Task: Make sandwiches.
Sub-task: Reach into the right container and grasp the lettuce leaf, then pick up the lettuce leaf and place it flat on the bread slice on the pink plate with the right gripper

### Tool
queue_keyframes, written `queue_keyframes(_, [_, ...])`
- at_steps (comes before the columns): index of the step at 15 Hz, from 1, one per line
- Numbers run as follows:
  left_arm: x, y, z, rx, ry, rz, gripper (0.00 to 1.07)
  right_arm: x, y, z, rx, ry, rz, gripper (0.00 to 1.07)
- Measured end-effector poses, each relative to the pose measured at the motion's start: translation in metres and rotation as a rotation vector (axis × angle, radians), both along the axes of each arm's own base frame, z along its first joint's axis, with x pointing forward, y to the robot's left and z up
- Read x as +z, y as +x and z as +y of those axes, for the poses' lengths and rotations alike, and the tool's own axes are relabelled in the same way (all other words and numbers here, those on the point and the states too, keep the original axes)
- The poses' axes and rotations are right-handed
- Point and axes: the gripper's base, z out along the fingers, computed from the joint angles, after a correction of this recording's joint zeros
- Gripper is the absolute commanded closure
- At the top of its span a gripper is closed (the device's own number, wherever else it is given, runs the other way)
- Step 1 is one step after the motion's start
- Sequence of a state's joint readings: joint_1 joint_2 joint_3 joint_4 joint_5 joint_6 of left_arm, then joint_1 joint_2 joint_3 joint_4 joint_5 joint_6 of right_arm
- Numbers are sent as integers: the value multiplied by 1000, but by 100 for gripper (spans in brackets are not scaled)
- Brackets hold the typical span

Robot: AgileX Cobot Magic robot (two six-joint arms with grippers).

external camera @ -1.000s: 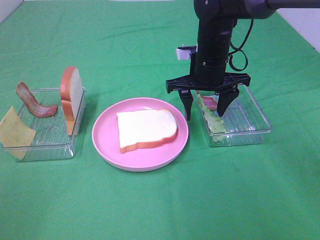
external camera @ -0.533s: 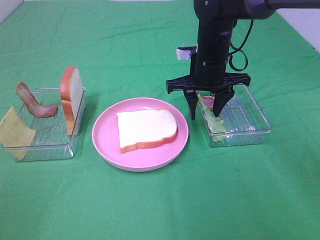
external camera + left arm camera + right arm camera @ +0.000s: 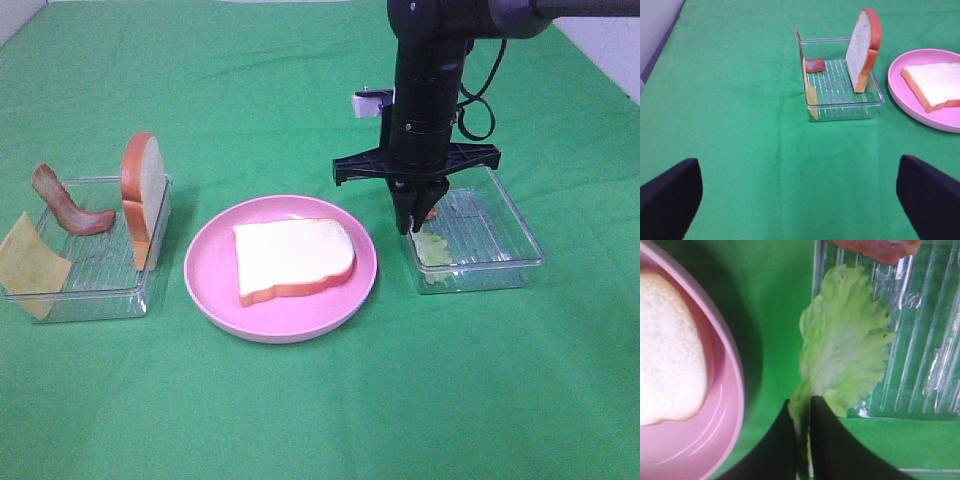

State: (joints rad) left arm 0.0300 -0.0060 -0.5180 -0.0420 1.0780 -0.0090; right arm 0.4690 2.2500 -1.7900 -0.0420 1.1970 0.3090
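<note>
One white bread slice (image 3: pixel 293 258) lies flat on the round pink plate (image 3: pixel 210 290). My right gripper (image 3: pixel 412 225) points down at the near-left wall of the right clear tray (image 3: pixel 505 250). It is shut on the edge of the pale green lettuce leaf (image 3: pixel 845 345), which still lies in the tray. A bacon strip (image 3: pixel 875 247) lies behind the lettuce. A second bread slice (image 3: pixel 142 190) stands upright in the left tray (image 3: pixel 100 295), with bacon (image 3: pixel 65 205) and a yellow cheese square (image 3: pixel 30 262). My left gripper (image 3: pixel 800 200) is open and empty over bare cloth.
The green cloth (image 3: pixel 300 410) covers the whole table. In the left wrist view the left tray (image 3: pixel 845 107) and the plate (image 3: pixel 900 95) lie ahead of the left gripper. A grey edge (image 3: pixel 655 30) shows at the table's side.
The right gripper's fingers have come together from wide open and are shut on the lettuce edge. Nothing else has moved.
</note>
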Motion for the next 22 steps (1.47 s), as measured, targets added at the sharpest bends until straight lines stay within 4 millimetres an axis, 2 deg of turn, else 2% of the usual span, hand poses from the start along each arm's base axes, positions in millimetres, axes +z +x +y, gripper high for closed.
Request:
queue_keyframes(5, [0, 0, 0, 0, 0, 0, 4, 0, 0, -1, 6, -12, -3, 107])
queue_keyframes(7, [0, 0, 0, 0, 0, 0, 4, 6, -1, -2, 6, -9, -9, 107])
queue_keyframes(10, [0, 0, 0, 0, 0, 0, 4, 29, -4, -3, 3, 18, -47, 107])
queue_keyframes(11, [0, 0, 0, 0, 0, 0, 4, 42, -6, -3, 0, 38, -69, 107])
queue_keyframes(12, [0, 0, 0, 0, 0, 0, 4, 69, -11, -5, 1, 68, -122, 107])
queue_keyframes(15, [0, 0, 0, 0, 0, 0, 4, 101, -25, -9, 10, 129, -165, 107])
queue_keyframes(17, [0, 0, 0, 0, 0, 0, 4, 119, -41, -4, 51, 275, -171, 107])
queue_keyframes(18, [0, 0, 0, 0, 0, 0, 4, 121, -48, 2, 91, 367, -167, 107])
queue_keyframes(20, [0, 0, 0, 0, 0, 0, 4, 118, -55, 17, 149, 564, -136, 107])
queue_keyframes(22, [0, 0, 0, 0, 0, 0, 4, 108, -53, 35, 183, 746, -90, 107])
